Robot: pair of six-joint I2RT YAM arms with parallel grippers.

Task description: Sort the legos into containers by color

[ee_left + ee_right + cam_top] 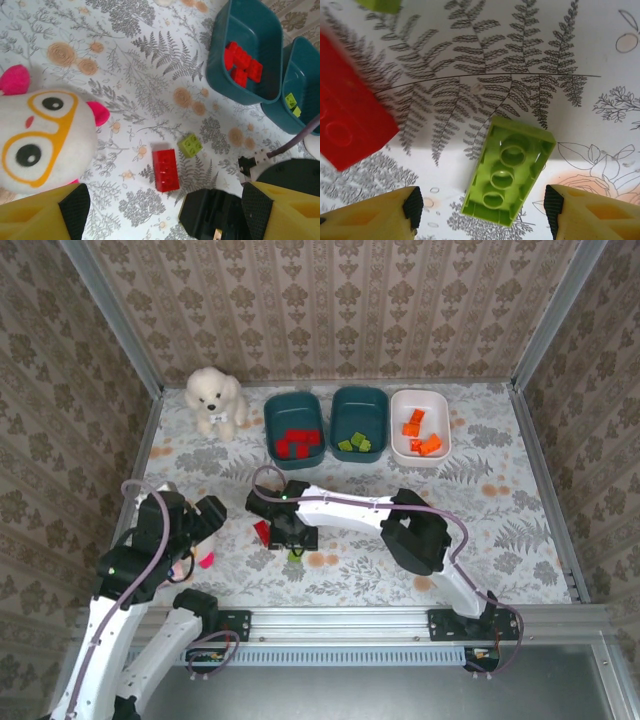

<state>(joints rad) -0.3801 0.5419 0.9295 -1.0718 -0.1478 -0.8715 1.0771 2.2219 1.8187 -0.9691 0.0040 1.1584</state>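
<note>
Green brick (pixel 510 172), lying hollow-side up and skewed on the tabletop (pixel 470 60), straddled by the open right hand (pixel 482 207), may twist out as it closes; left hand (pixel 165 207) hangs open, empty.

Bright, soft light is coming down from above and spreading evenly over the table (pixel 520 500). Shadows are looking pale and soft. Up close, the green brick (pixel 510 170) is looking sharp, with a grey shadow band lying behind it. The red brick (pixel 350 125) on the left is looking blurry.
</note>
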